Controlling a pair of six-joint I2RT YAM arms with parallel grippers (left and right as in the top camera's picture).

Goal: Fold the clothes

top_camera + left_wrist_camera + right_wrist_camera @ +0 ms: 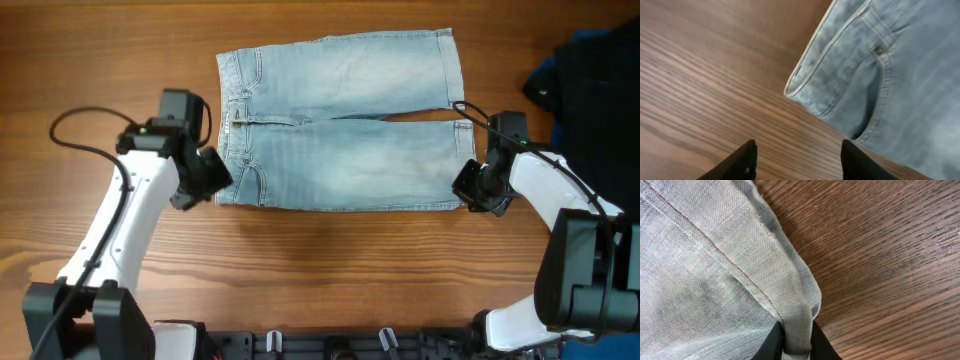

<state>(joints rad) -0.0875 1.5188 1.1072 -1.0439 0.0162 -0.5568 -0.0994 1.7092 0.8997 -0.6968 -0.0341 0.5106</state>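
While the left pincer [799, 152] gapes empty, the right pincer [796, 345] pinches the jeans [705, 275].

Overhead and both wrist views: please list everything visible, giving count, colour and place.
jeans: one pair, pale blue denim, flat at table centre, waistband left, hems right
dark garments: count unclear, black, far right edge
blue cloth: one, bright blue, beside the dark garments
table: one, brown wood
left gripper: one, black, open over bare wood beside the waistband corner
right gripper: one, black, closed on a jeans hem corner
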